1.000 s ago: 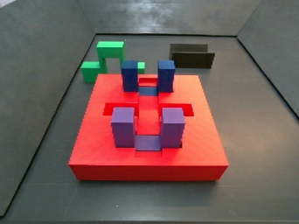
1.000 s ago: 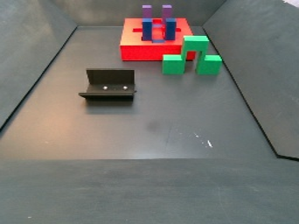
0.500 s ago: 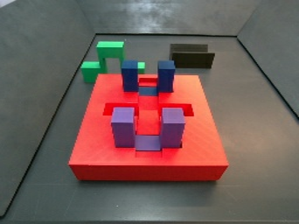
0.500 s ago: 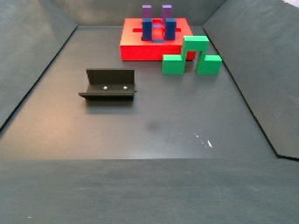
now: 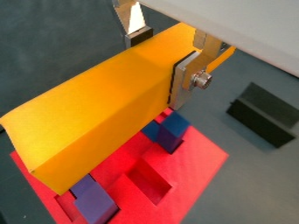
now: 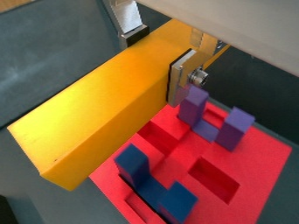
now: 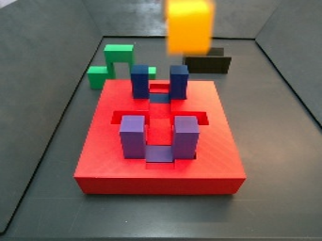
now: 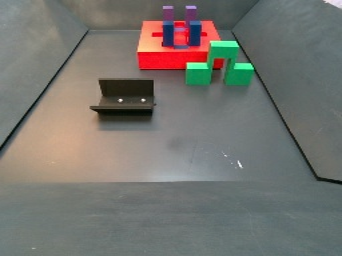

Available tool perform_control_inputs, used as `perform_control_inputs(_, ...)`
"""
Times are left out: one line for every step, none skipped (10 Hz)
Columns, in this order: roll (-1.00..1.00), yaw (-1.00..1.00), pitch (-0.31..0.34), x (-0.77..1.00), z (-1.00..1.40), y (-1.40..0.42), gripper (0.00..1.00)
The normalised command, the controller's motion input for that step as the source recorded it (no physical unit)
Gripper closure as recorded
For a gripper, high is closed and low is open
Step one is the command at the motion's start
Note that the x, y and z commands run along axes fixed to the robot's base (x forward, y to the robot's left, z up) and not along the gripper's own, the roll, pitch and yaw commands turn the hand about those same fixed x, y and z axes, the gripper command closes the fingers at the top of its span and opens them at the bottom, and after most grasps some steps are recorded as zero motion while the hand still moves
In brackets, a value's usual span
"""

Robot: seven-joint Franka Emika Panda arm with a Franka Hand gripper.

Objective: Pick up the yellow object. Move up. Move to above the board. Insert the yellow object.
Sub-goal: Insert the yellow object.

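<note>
Pincer (image 5: 163, 45) is clamped on the yellow bar (image 5: 100, 109) — both wrist views show silver finger plates (image 6: 184, 77) pressed flat against opp. sides of the bar around its middle. The bar lies about level, sticking out on both sides of the pincer, its ends free.

Below the pincer, in both wrist views, lies the red board (image 6: 251, 179). Its square recesses, blue posts (image 6: 138, 166) and purple posts (image 6: 194, 103) show past the bar's lower edge. Bar is clear of the board, not touching any post.

In a side view the bar (image 7: 190, 25) appears as a blurred yellow-orange block, level and seen end-on, in the air above the far end of the board (image 7: 157, 169), over the blue posts (image 7: 178, 80). Pincer itself is not visible in that view; it sits above the frame. The purple posts (image 7: 186, 136) stand at the board's near end.

Off to one side of the pincer, in a wrist view, a dark fixture (image 5: 264, 114) stands on the grey counter (image 5: 47, 44). In a side view the fixture (image 8: 124, 97) is well apart from the board (image 8: 174, 50); green blocks (image 8: 223, 62) sit just beside the board. Neither bar nor pincer shows in that view.
</note>
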Motion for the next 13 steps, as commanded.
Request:
perform_control_inputs(0.25, 0.17, -0.006, -0.28, -0.88, -0.27, 1.00)
perform_control_inputs(0.12, 0.15, 0.000, -0.09, -0.69, -0.34, 1.00)
perform_control_inputs(0.03, 0.12, 0.023, 0.00, -0.63, -0.39, 1.00)
perform_control_inputs(0.15, 0.07, 0.074, 0.14, -0.56, -0.37, 1.00)
perform_control_inputs(0.15, 0.00, 0.061, 0.23, -0.45, -0.25, 1.00)
perform_control_inputs(0.14, -0.11, 0.114, 0.17, -0.31, -0.03, 1.00)
perform_control_inputs(0.13, -0.21, 0.169, 0.06, -0.17, 0.00, 1.00)
perform_control_inputs(0.11, -0.22, 0.147, 0.03, -0.16, 0.04, 1.00)
perform_control_inputs(0.11, -0.22, 0.159, 0.00, -0.14, 0.08, 1.00)
perform_control_inputs(0.05, -0.27, 0.146, -0.01, -0.10, 0.07, 1.00)
perform_control_inputs(0.02, -0.16, 0.093, 0.00, -0.11, 0.00, 1.00)
perform_control_inputs(0.01, 0.00, 0.053, 0.17, -0.17, 0.00, 1.00)
perform_control_inputs(0.01, 0.00, 0.044, 0.15, -0.21, 0.00, 1.00)
